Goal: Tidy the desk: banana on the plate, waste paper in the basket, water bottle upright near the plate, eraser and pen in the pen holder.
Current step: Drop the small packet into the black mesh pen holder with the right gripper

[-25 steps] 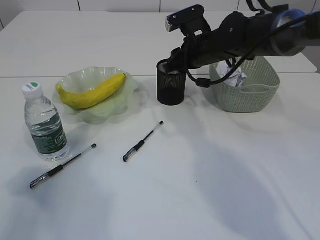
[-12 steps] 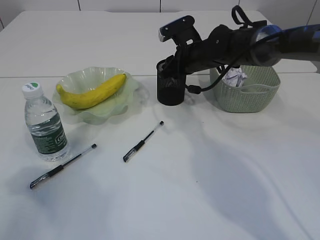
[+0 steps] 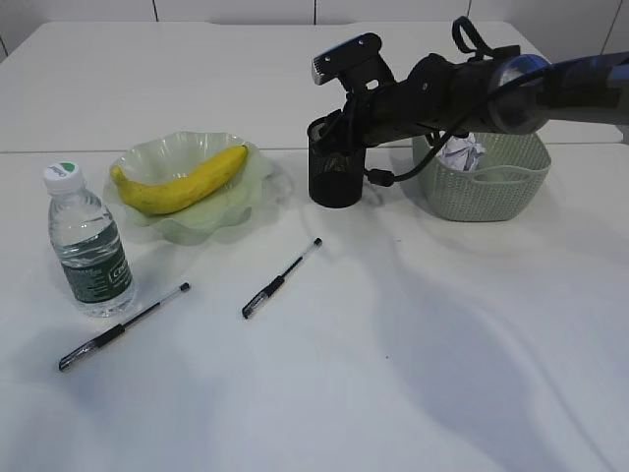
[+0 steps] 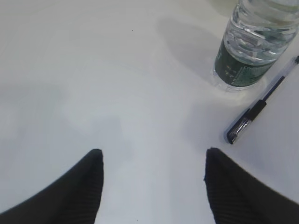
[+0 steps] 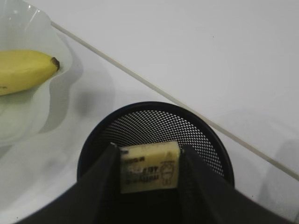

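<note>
My right gripper (image 5: 147, 154) is shut on the yellowish eraser (image 5: 148, 166) and holds it in the mouth of the black mesh pen holder (image 5: 154, 119), which also shows in the exterior view (image 3: 335, 162). The banana (image 3: 182, 180) lies on the pale green plate (image 3: 236, 211). The water bottle (image 3: 86, 241) stands upright left of the plate. Two black pens (image 3: 124, 326) (image 3: 282, 278) lie on the table. Crumpled paper (image 3: 462, 152) is in the green basket (image 3: 484, 187). My left gripper (image 4: 152, 161) is open and empty above bare table, near the bottle (image 4: 254, 42) and a pen (image 4: 261, 102).
The white table (image 3: 393, 374) has a seam running across behind the plate and holder. The right arm stretches over the basket from the right. The plate's edge and the banana tip (image 5: 28, 70) show at the left of the right wrist view.
My right gripper moved down a little at the pen holder, then settled with the eraser in its mouth. Nothing else has moved.
</note>
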